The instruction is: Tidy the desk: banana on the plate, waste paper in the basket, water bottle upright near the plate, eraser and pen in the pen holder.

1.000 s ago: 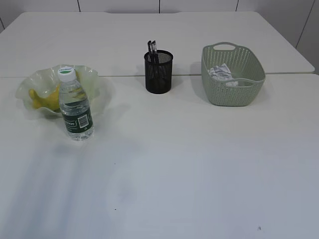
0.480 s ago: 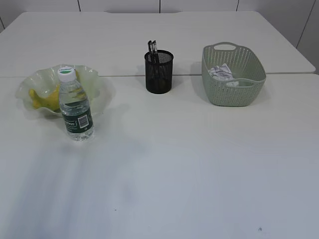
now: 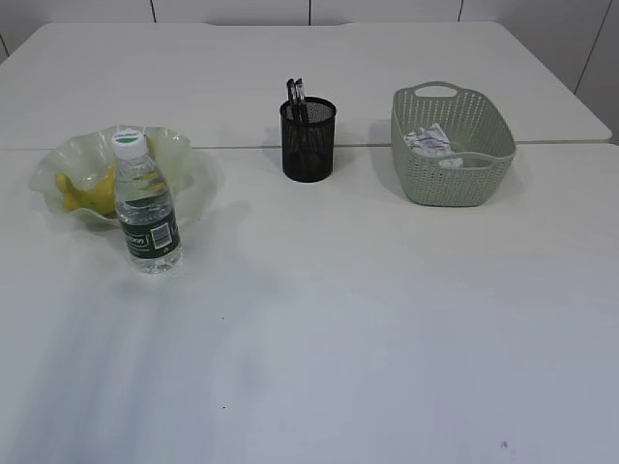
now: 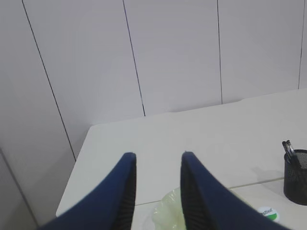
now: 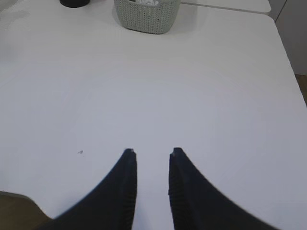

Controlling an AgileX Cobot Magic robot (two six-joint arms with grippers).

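A yellow banana (image 3: 85, 196) lies in the wavy pale green plate (image 3: 184, 155). The water bottle (image 3: 145, 205) stands upright just in front of the plate. Dark pens (image 3: 295, 98) stick out of the black mesh pen holder (image 3: 309, 140); the eraser is hidden. Crumpled waste paper (image 3: 427, 142) lies in the green basket (image 3: 452, 145). Neither arm shows in the exterior view. My left gripper (image 4: 158, 155) is open and empty, raised high in front of the plate (image 4: 168, 213). My right gripper (image 5: 151, 152) is open and empty over bare table.
A seam (image 3: 242, 148) runs across the white table behind the plate and pen holder. The basket's wall (image 5: 146, 14) and pen holder base (image 5: 74, 3) show at the top of the right wrist view. White wall panels (image 4: 168, 52) fill the upper part of the left wrist view.
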